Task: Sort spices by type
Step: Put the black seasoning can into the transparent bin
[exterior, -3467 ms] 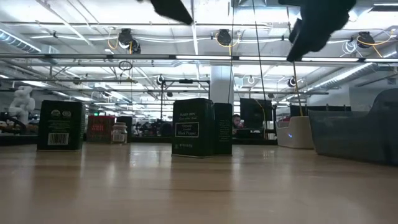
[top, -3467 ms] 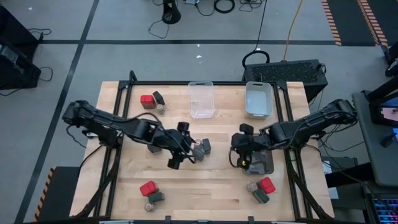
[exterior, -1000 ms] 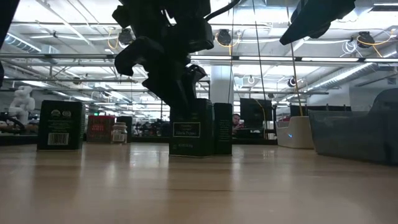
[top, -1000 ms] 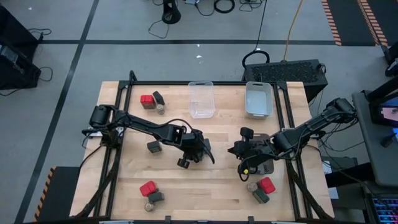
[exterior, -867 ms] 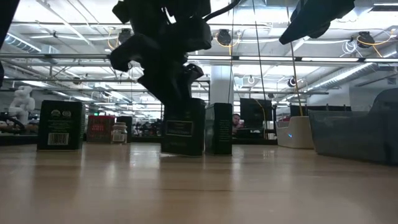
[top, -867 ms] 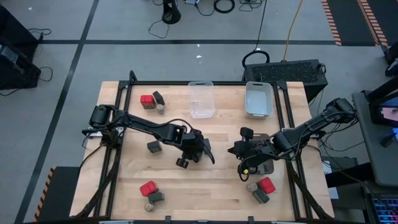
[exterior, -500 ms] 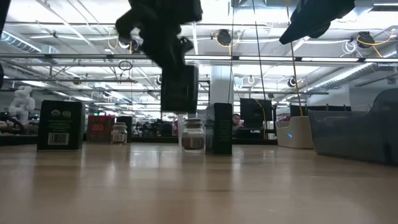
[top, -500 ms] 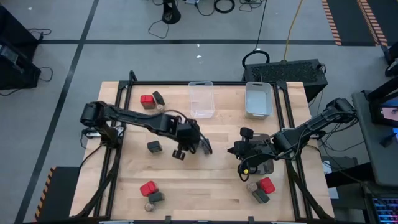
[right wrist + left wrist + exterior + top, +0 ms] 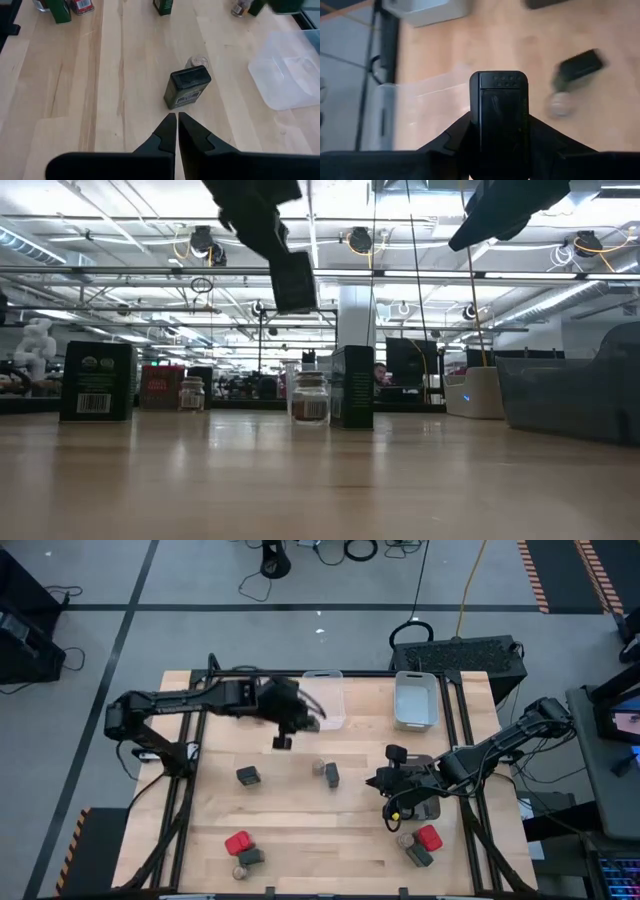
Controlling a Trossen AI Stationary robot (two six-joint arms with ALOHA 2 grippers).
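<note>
My left gripper (image 9: 283, 730) is shut on a dark boxy spice tin (image 9: 293, 280), high over the table's far middle, next to the clear bin (image 9: 323, 700). Below it on the table stand a small round jar (image 9: 309, 397) and another dark tin (image 9: 350, 387). My right gripper (image 9: 176, 120) hangs shut with nothing in it at the middle right, pointing at that tin (image 9: 187, 87). More spices stand in groups: a lone dark tin (image 9: 248, 775), a red tin (image 9: 238, 842) near the front left, and a red tin (image 9: 430, 837) near the front right. My left gripper pinches the dark tin by two opposite sides (image 9: 476, 127) between its two fingers (image 9: 451, 140). The tin's capped end (image 9: 499, 80) points back toward the wrist. The tin hangs below the gripper, a little tilted, lifted well clear of the table.
A white bin (image 9: 415, 700) stands at the far right and a dark bin (image 9: 428, 802) under my right arm. The front groups also hold dark tins (image 9: 250, 856) (image 9: 420, 856) and jars. Bare wood lies between the groups.
My left gripper has lifted the dark tin off the table from beside the jar and carried it up and toward the far edge, to the clear bin's left side. The jar and the other dark tin have stayed in place.
</note>
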